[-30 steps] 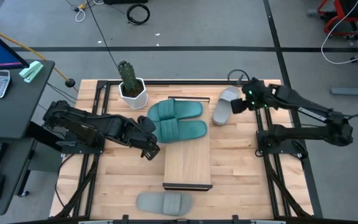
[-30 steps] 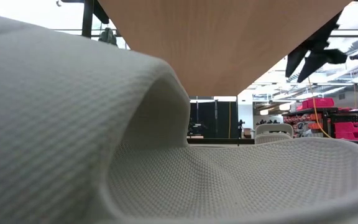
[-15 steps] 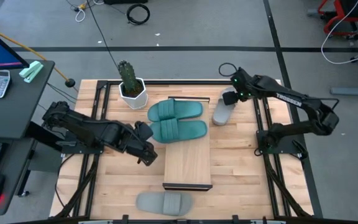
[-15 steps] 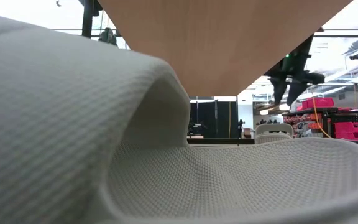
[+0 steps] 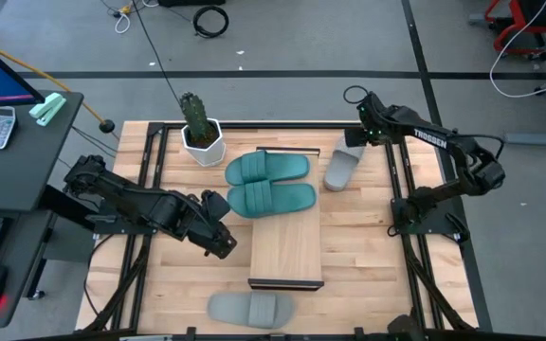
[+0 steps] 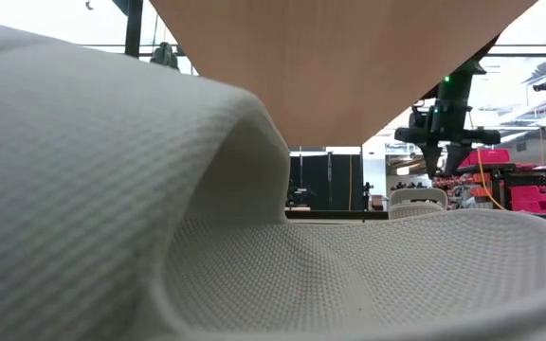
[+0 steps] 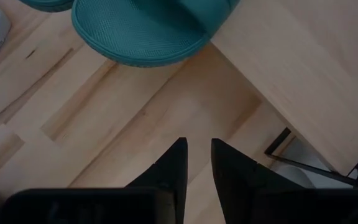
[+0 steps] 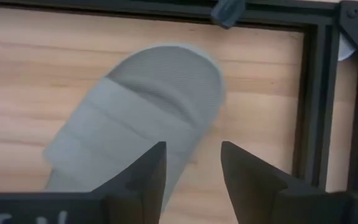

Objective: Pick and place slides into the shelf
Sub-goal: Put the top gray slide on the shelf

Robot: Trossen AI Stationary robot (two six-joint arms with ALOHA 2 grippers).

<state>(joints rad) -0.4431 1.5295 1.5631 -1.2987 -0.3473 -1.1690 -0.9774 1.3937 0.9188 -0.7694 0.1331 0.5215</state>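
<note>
2 teal slides [image 5: 268,185] lie side by side on the far end of the shelf [image 5: 287,248]. The near end of the shelf is bare. 1 grey slide [image 5: 342,169] lies on the table [image 5: 358,246], just to the right of the shelf's far end. The other grey slide [image 5: 250,307] lies on the table at the near edge, below the shelf.

The right gripper [image 8: 191,168] hangs over the far end of the first grey slide [image 8: 143,118]. Its fingers [image 8: 148,171] are apart and hold nothing.

The left gripper [image 5: 224,242] is high by the left side of the shelf. Its fingers [image 7: 174,165] are almost together and hold nothing.

I think the step now is grabbing the grey slide on the right. To do it well, the gripper should go straight down, with 1 finger on each side of the slide or its strap. It should squeeze gently, because the foam looks soft. Then it should lift high enough to clear the shelf edge and the teal slides.
</note>
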